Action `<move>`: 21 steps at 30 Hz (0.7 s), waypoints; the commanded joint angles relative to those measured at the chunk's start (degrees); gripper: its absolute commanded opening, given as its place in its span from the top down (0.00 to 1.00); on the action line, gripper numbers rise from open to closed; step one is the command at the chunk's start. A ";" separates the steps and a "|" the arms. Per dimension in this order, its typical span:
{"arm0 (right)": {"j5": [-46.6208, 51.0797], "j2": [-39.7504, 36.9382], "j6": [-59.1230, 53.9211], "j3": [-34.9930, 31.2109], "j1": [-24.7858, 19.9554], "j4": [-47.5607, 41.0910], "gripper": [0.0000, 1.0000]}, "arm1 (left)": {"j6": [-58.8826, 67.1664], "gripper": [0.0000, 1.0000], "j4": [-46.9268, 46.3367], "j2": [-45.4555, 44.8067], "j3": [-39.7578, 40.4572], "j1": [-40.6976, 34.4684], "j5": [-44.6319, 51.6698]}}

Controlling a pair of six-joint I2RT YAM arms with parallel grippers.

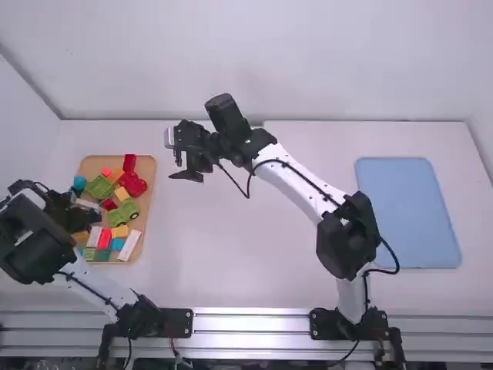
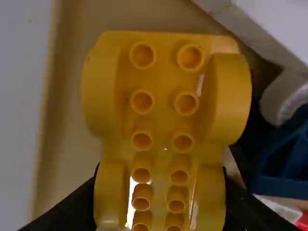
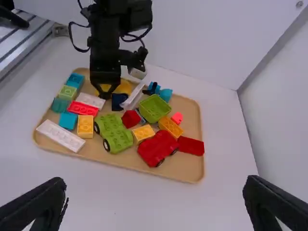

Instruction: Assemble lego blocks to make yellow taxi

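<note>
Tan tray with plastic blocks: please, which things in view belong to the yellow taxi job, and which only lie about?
Probably for the taxi:
- yellow studded car base, between the fingers of the left gripper
- yellow rectangular brick
- tan tray, holding the parts

Probably just lying about:
- green wheeled base
- red wheeled base
- flat blue tray

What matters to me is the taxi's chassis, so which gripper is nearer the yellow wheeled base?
Left. The left gripper is right at the yellow wheeled base, at the parts tray; the right gripper is over the table, outside that tray.
</note>
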 commanded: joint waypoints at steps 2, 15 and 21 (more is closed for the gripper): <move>1.36 1.01 0.11 2.01 -0.11 -0.07 0.02 | -2.75 0.60 0.35 0.44 -1.88 -0.50 -0.17; 7.56 -2.64 6.56 2.08 -4.15 -3.78 0.02 | -7.48 0.82 -5.46 -17.40 -0.50 -4.26 9.11; 5.42 -6.84 6.78 2.05 -10.47 -12.70 0.02 | 2.21 0.84 -5.84 -27.85 -3.72 -19.93 16.28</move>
